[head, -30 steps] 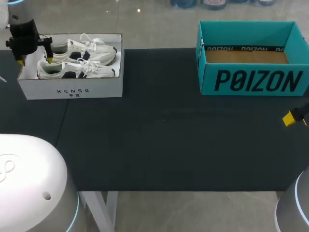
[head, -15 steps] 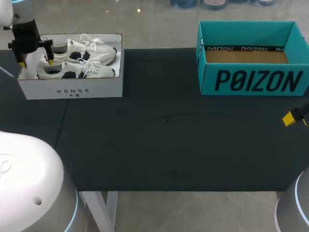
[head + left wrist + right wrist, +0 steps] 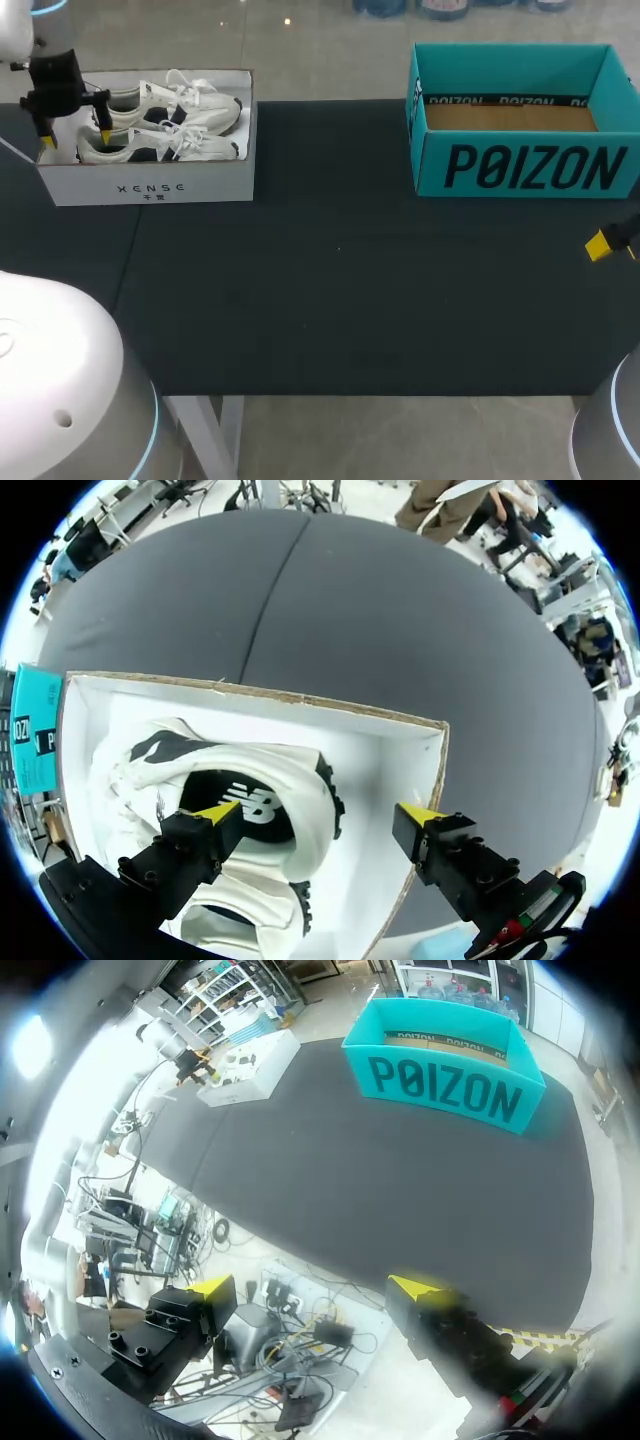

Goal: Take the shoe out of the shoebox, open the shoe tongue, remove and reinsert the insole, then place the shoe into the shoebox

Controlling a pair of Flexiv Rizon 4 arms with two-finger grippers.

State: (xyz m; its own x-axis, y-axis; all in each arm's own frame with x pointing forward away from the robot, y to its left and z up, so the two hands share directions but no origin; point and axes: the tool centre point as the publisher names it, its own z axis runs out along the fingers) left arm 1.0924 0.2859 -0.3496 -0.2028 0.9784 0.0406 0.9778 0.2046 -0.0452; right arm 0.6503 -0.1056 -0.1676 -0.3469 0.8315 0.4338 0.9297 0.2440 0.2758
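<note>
Left pincer (image 3: 75, 138) sank over shoe (image 3: 160, 146), toes pointing right.

On the table (image 3: 340, 280), the shoebox (image 3: 150, 185) sits at the far left with two shoes inside, the rear shoe (image 3: 185, 105) just behind the front shoe (image 3: 170, 145), toes toward the table's middle. A second box (image 3: 520, 165) stands at the far right, well apart. The left gripper (image 3: 75, 137) hangs over the shoebox's heel end; the right gripper (image 3: 600, 245) is at the table's right edge, before the second box.
</note>
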